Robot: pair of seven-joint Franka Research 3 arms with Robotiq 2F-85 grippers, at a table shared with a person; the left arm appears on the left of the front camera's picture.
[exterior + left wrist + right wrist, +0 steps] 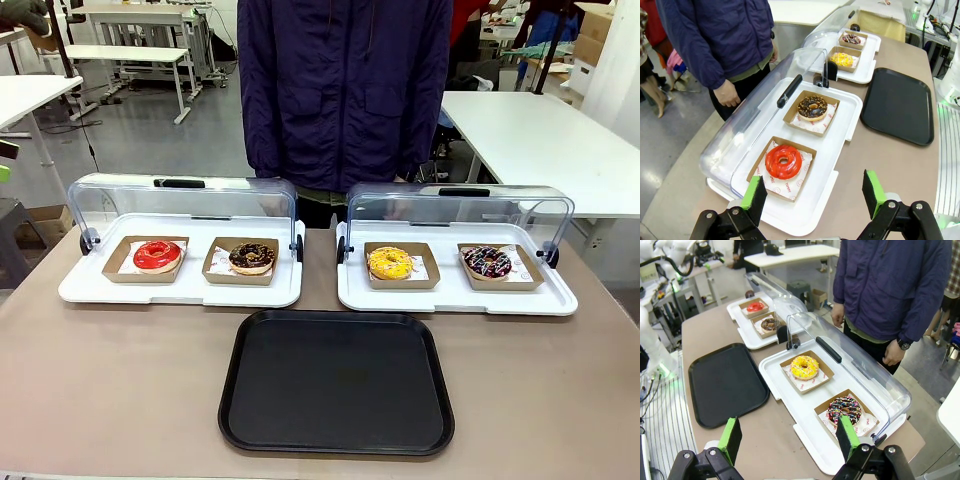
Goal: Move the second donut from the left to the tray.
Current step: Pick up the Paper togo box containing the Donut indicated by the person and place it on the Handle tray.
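Note:
The chocolate donut with tan crumbs (251,257) (812,107) (770,323) sits in its brown cardboard tray on the left white display tray (180,293), beside the red-glazed donut (157,255) (783,161). The black serving tray (337,380) (898,104) (726,383) lies bare at the table's front middle. My left gripper (812,196) hovers open off to the left of the left display tray. My right gripper (788,438) hangs open above the table edge near the right display tray. Nothing is between either pair of fingers.
The right white display tray (455,298) holds a yellow donut (388,263) (804,367) and a dark sprinkled donut (487,262) (844,410). Both clear domed lids (180,197) are raised at the back. A person in a dark jacket (345,90) stands at the far side.

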